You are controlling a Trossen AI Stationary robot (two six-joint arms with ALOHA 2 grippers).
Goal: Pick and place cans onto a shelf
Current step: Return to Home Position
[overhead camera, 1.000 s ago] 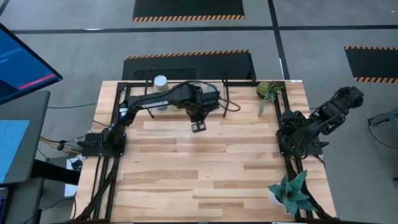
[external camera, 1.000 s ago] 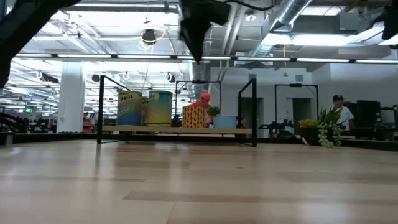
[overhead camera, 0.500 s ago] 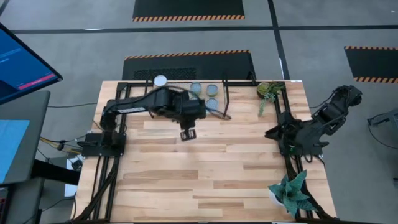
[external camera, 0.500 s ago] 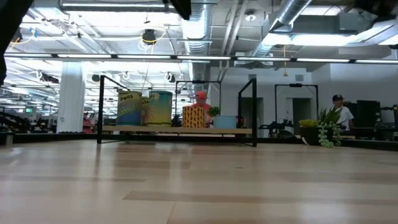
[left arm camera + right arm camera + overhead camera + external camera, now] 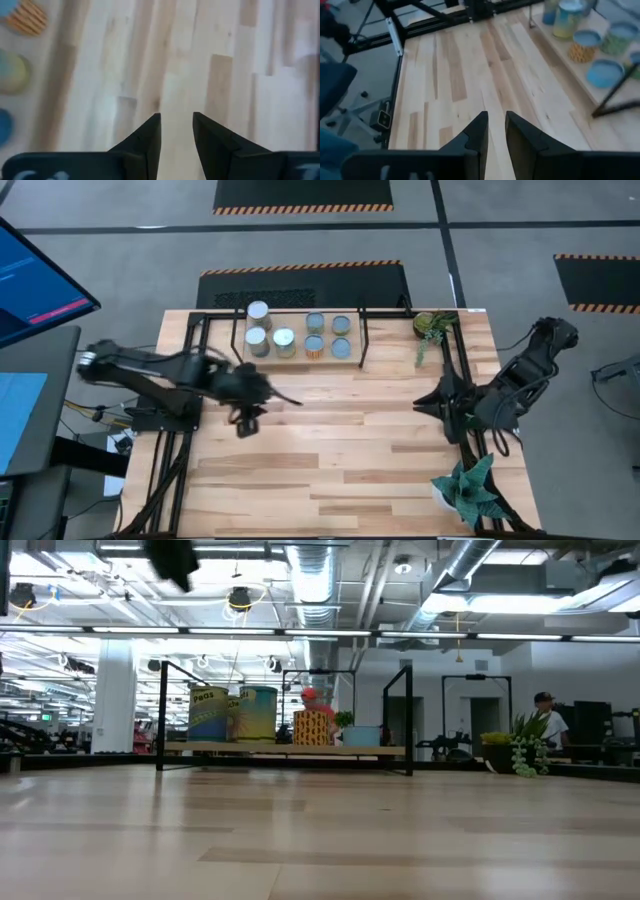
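Observation:
Several cans (image 5: 315, 345) stand upright on the wooden board of the black rod shelf (image 5: 298, 360) at the table's far middle. They also show in the low view (image 5: 257, 712) and the right wrist view (image 5: 585, 42). My left gripper (image 5: 245, 426) hangs over bare table, near and left of the shelf. It is empty, with a narrow gap between its fingers (image 5: 176, 117). My right gripper (image 5: 427, 402) waits at the table's right side, pointing left, empty, with its fingers close together (image 5: 496, 115).
A small potted plant (image 5: 432, 325) stands at the far right, just right of the shelf. A larger plant (image 5: 468, 490) stands at the near right corner. Black arm-mount frames run along the left (image 5: 170, 440) and right (image 5: 470, 430) edges. A monitor (image 5: 35, 270) stands off the table's left.
My left gripper has drawn back from the shelf's front toward the table's near left, the arm folding back toward its base. The cans it covered stand in view on the shelf. My right arm has shifted its pose at the right edge.

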